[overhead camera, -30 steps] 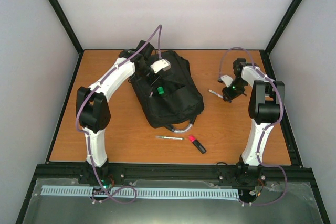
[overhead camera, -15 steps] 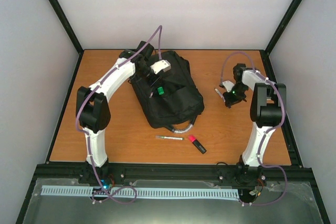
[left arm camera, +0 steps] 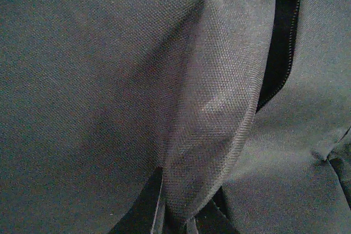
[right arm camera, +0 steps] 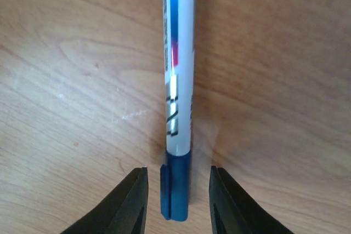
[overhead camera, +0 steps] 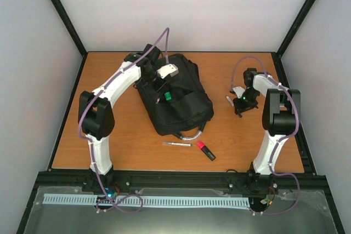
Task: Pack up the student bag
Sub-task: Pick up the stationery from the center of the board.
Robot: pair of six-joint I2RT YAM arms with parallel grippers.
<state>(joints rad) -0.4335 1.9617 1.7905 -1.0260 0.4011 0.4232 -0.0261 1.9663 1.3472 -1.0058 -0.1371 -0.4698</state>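
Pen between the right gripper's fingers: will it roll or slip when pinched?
Likely rolls if nudged: the pen is a round barrel lying flat on the table. Its smooth, glossy body may slip; the ridge on the blue cap could check rolling. Probably stiff and light.

Your top camera sits high up at the near side and looks down on the whole table (overhead camera: 109, 135). Your left wrist camera is pushed right up to the student bag (left arm camera: 109, 80), so you see only its cloth and a black strip (left arm camera: 282, 42). Your right wrist camera looks down from close by at a white pen (right arm camera: 178, 80) with a blue cap. The top view shows that bag and pen too, much smaller.
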